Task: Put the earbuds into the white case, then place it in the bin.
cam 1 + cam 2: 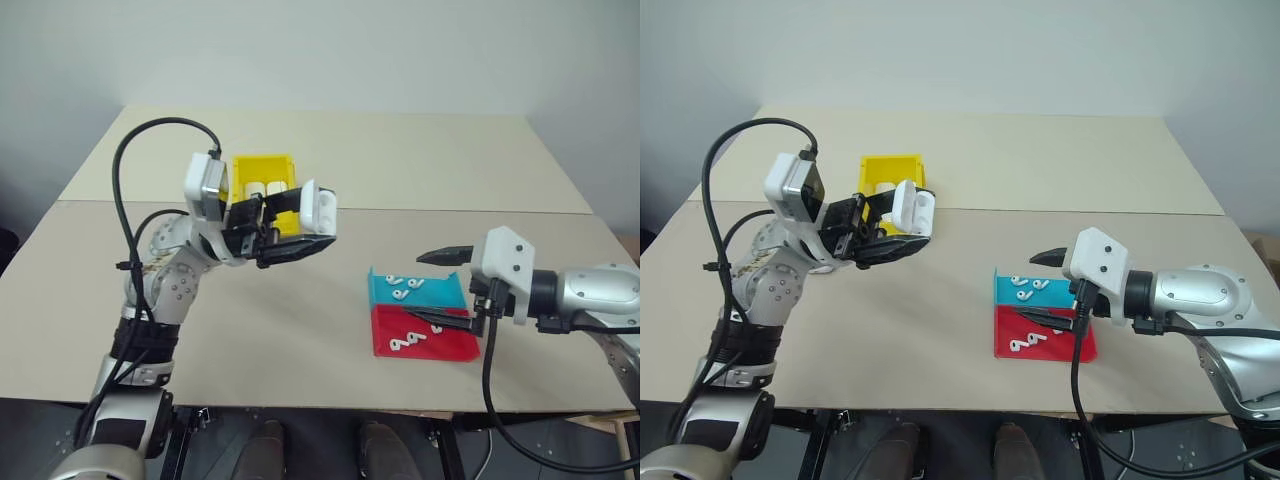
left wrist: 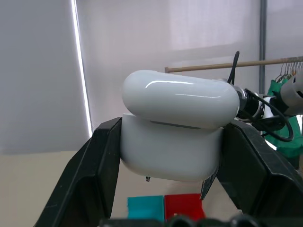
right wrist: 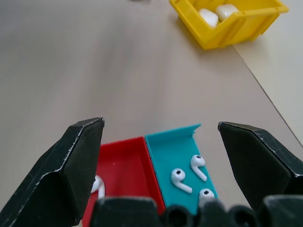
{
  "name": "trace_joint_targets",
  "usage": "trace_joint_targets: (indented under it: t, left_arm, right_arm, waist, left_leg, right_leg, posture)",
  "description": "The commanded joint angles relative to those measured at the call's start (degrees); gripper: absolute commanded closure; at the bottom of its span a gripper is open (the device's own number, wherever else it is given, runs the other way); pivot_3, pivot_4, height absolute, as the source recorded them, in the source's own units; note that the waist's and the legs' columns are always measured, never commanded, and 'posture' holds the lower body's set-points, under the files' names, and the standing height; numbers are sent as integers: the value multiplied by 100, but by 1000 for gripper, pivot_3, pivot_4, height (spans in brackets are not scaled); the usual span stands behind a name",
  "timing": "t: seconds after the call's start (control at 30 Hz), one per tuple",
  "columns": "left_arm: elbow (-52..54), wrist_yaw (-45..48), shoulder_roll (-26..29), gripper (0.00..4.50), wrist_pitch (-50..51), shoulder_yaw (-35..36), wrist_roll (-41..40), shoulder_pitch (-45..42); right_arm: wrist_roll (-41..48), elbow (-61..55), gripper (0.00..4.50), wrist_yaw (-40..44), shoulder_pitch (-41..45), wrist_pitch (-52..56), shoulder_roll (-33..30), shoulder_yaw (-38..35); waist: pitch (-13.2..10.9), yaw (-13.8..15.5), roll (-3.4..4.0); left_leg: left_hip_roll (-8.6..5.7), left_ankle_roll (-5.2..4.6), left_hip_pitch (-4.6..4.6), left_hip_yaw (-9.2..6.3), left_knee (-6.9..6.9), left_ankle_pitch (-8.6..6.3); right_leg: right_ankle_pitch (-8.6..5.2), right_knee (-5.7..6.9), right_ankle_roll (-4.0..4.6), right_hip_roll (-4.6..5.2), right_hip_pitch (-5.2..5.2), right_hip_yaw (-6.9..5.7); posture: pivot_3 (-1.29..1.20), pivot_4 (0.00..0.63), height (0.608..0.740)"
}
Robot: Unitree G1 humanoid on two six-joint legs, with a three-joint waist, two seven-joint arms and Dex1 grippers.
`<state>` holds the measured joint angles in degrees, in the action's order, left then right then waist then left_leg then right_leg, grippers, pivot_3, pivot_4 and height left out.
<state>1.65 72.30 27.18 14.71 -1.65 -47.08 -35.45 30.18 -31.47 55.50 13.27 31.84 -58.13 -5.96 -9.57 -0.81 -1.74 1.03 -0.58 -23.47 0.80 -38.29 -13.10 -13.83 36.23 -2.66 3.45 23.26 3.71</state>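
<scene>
Presently the left gripper (image 1: 305, 228) is raised above the table (image 1: 300, 330), clamped on the case (image 1: 322, 208); its two black fingers (image 2: 90, 175) press the case's lower body from either side, and the lid is swung wide open. Just behind that gripper stands the bin (image 1: 262, 166), with two white cases lying inside it.

Across the table, the right gripper (image 1: 445, 285) hangs with its jaws spread wide and nothing between them. Directly beneath and just ahead of its fingertips lie two small trays, side by side and touching: a blue tray (image 1: 385, 292) on the far side and a red tray (image 1: 445, 345) on the near side. Earbuds (image 3: 182, 178) rest loose in both trays: three visible in the blue one from the right wrist view, more in the red one, partly hidden by a finger. The right gripper touches neither tray. Both grippers are well apart.
</scene>
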Motion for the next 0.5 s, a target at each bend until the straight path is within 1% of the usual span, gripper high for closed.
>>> trace_joint_targets:
  t: [0.03, 0.1, 0.2, 0.33, 0.43, 0.5]
  left_arm:
    - [174, 170, 448, 1637, -184, -248, 858, 278]
    - [175, 495, 924, 1637, -173, -494, 1337, 402]
    - [307, 550, 1477, 1637, 32, -875, 1994, 385]
    - [453, 538, 1993, 1637, 235, -1238, 2735, 303]
    - [390, 924, 2580, 1637, 172, -1518, 3331, 234]
    - [246, 1167, 2782, 1637, 23, -1607, 3505, 204]
  right_arm:
    - [-74, -57, 0, 151, 89, -72, -135, -63]
    - [-54, -88, 0, 209, 65, -68, -141, -36]
    - [-56, -150, 0, 208, 43, -25, -100, 5]
    - [-84, -236, 0, 123, 39, 80, -83, 92]
    - [-48, -296, 0, 118, -30, 92, -48, 99]
    - [-57, -333, 0, 105, -77, 67, -16, 122]
  waist:
    - [0, -29, 0]
    - [0, -52, 0]
    - [-1, -15, 0]
    - [-1, 37, 0]
    - [-1, 18, 0]
    - [-1, 10, 0]
  left_leg:
    - [2, 0, 2, 0, 0, 0]
    - [3, 0, 10, 2, 4, 0]
    - [3, 0, 11, 4, 5, 0]
    - [2, 0, 7, 6, 2, 0]
    - [3, 0, -3, 6, 3, 0]
    - [5, -1, -5, 6, 4, -1]
  right_leg:
    - [0, 2, 0, -2, 0, 1]
    - [0, 6, 4, -8, 0, 5]
    - [0, 8, 5, -7, 1, 6]
    - [0, 0, 1, -1, -2, 4]
    - [0, -2, 1, -3, 6, 1]
    - [-1, -1, 3, -4, 10, 1]
  posture:
    - [0, 150, 740]
    - [0, 150, 740]
    - [0, 150, 740]
    - [0, 150, 740]
    - [0, 150, 740]
    - [0, 150, 740]
